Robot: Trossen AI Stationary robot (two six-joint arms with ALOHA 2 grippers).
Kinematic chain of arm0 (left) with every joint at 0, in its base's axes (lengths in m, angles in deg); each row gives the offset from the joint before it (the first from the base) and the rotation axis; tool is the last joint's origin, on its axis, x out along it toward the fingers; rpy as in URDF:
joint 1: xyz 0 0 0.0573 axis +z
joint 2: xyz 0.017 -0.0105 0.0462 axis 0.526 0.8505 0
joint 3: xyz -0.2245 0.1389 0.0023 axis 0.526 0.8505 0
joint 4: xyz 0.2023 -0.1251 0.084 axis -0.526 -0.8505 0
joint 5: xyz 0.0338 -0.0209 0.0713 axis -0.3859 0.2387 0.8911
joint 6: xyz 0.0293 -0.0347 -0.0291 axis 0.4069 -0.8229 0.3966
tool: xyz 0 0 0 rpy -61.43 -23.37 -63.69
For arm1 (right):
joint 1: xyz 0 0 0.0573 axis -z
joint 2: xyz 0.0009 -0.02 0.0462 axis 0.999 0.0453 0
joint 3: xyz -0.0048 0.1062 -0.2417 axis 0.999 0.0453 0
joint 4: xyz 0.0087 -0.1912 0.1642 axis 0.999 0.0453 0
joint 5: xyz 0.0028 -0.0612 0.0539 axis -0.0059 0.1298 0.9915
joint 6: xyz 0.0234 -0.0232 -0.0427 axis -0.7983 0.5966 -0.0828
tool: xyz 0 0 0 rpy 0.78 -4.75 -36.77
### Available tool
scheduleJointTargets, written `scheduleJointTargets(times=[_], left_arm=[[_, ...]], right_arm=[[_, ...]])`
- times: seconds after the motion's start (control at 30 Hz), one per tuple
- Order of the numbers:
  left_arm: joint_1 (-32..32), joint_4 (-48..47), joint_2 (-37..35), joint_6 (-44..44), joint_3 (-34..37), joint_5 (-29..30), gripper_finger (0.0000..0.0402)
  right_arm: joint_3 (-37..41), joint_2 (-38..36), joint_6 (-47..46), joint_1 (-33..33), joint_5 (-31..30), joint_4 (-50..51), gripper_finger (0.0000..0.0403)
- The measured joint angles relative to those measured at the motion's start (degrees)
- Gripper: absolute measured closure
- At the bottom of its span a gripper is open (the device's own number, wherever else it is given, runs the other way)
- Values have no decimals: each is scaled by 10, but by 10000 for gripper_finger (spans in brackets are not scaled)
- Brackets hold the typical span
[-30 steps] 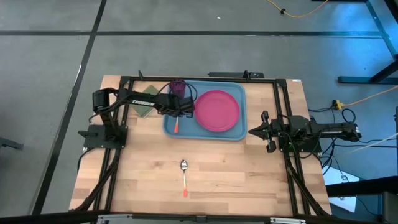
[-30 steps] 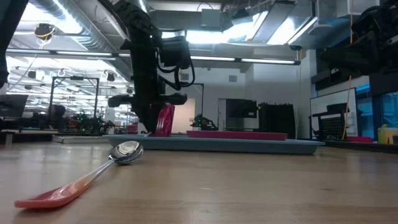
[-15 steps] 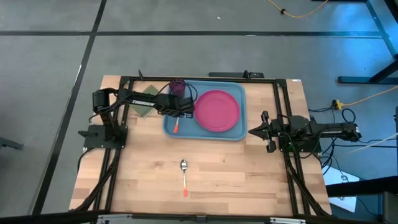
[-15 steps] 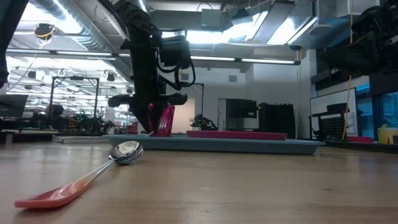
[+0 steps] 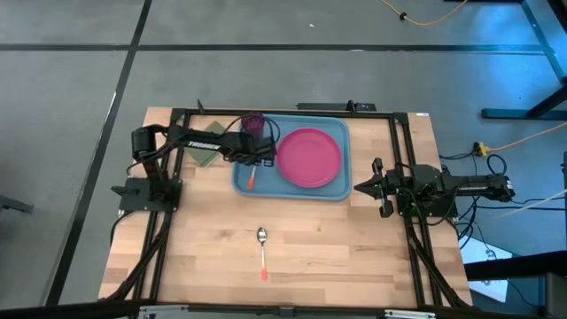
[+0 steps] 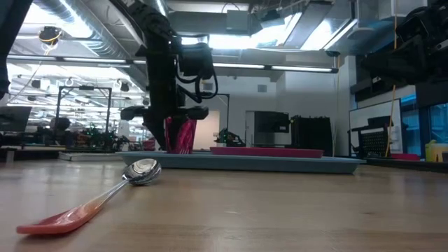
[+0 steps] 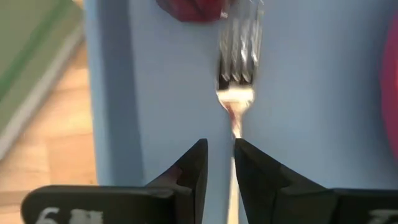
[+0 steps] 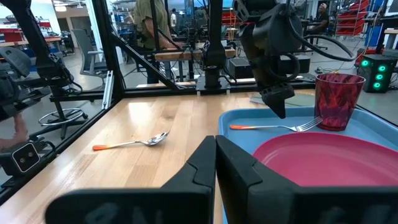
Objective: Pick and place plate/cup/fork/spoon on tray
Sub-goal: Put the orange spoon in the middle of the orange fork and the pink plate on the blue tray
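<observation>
While spoon point(image 5: 262, 249) lies apart, fork point(image 5: 252, 180) nears tray point(image 5: 292, 190) edge.

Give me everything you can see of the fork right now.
The fork has silver metal tines and a slim orange-red handle. It lies flat on the floor of the light blue tray, in its left part, handle pointing toward the tray's near edge and tines close beside the dark red cup; whether they touch is unclear. The left gripper hangs just above the fork, with nothing between its fingers.
</observation>
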Motion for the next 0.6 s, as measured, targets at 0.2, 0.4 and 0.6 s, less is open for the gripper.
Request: scheduleJointTargets(times=[0.2,0.4,0.6], left_arm=[[-33,1,0,19,0,-68,335],[-98,25,-35,39,-21,-18,327],[-222,18,-62,-44,-42,31,311]], right_arm=[[0,0,0,0,0,0,386],[0,0,0,0,0,0,386],[0,0,0,0,0,-1,386]])
